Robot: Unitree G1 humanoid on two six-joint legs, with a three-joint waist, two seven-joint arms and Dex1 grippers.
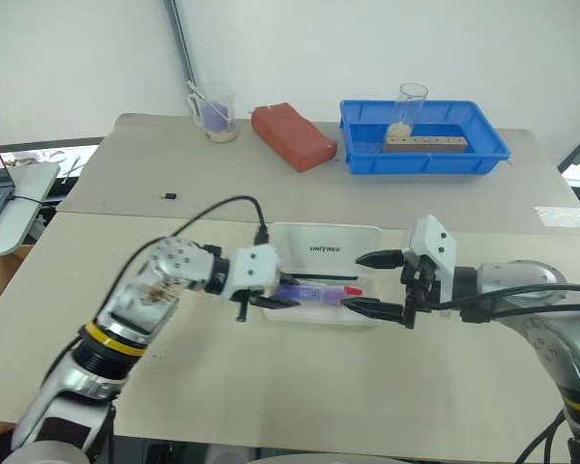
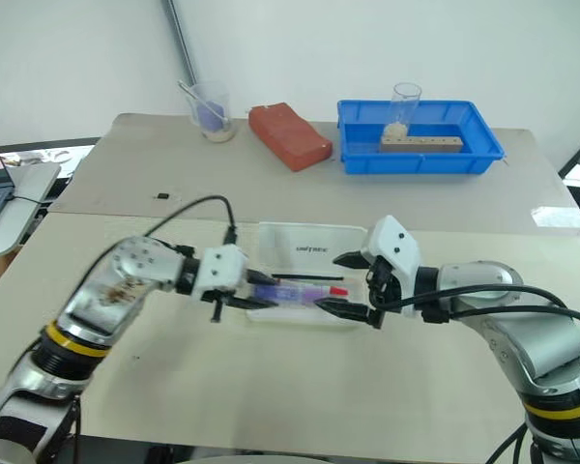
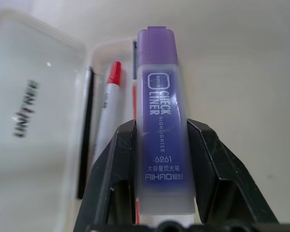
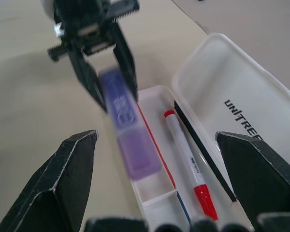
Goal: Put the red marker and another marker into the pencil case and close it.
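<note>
A beige desk (image 1: 271, 387) carries a translucent white pencil case (image 1: 324, 242) with black "UNITREE" lettering on its lid. A lavender-purple highlighter (image 3: 159, 125) with white print and a translucent purple cap sits between black end effector fingers (image 3: 118, 164). In the case lies a white-barrelled marker (image 4: 186, 157) with a red cap, beside thin red and blue pen sticks. Farther back are a bright blue bin (image 1: 423, 137), a brick-red block (image 1: 292, 136), and a clear cup (image 1: 216, 114) with something purple inside.
</note>
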